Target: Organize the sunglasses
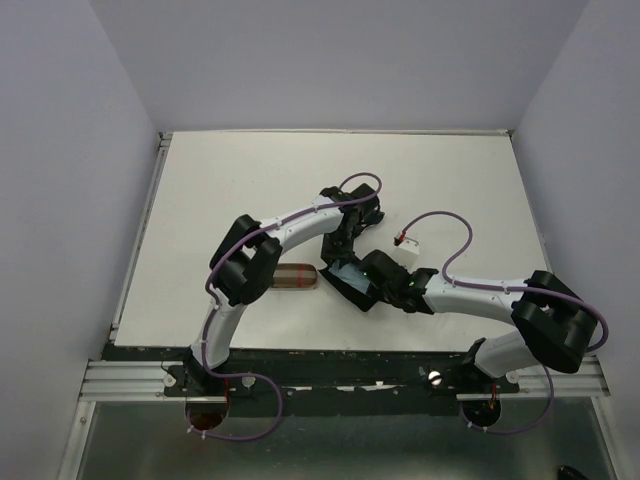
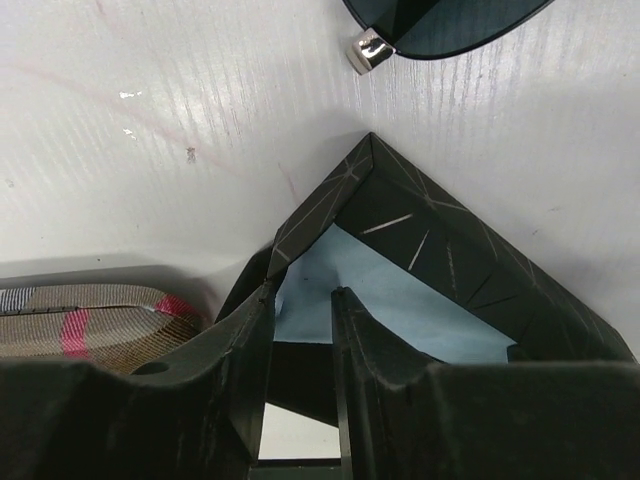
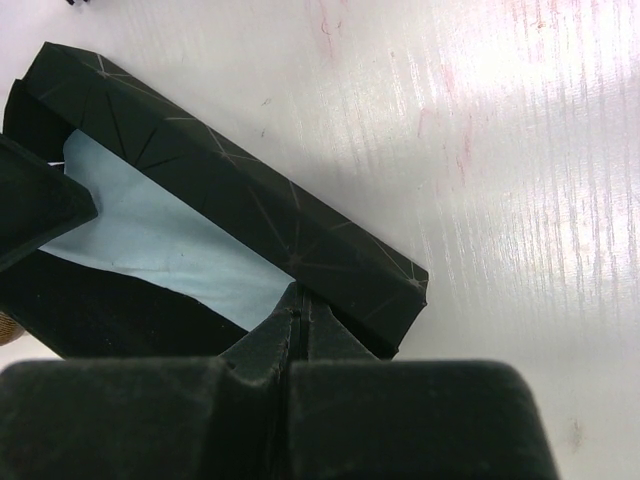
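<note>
Dark-lensed sunglasses [image 2: 440,25] lie just beyond black case [image 2: 450,240] corner, straight ahead of part-spread left gripper [image 2: 303,300]; right gripper [image 3: 297,318] pressed together at case rim.

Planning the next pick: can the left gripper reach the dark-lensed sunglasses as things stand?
Probably yes, after lifting. The left gripper sits at the open black case, whose corner wall stands between it and the sunglasses; beyond that wall they lie on bare table.

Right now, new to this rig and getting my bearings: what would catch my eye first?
The open black case mid-table, pale blue cloth inside, with left claw and right claw at it. A plaid case lies left of it; a dark sunglasses lens sits just beyond.
</note>
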You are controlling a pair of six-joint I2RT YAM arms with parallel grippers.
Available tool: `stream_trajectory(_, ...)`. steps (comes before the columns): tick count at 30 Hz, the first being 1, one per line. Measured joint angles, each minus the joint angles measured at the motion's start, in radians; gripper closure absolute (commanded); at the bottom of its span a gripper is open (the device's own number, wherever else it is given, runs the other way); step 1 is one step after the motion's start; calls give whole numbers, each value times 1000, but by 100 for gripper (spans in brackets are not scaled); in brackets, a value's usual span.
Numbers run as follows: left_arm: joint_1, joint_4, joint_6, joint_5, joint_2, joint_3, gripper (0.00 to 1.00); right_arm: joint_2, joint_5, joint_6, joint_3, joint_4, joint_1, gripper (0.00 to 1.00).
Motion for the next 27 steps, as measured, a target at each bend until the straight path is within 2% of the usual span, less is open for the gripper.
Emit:
stream_trajectory(9, 5, 42, -22, 2, -69, -50, 60, 0, -1, -1, -5, 11, 0, 99)
stream_trajectory(11, 5, 45, -26, 2, -79, -62, 62, 0, -1, -3, -6, 13, 0, 99)
stream_trajectory(15, 5, 45, -34, 3, -80, -71, 66, 0, -1, -4, -6, 14, 0, 99)
stream_trajectory(27, 5, 44, -45, 9, -46, -71, 69, 0, -15, -10, -11, 32, 0, 99)
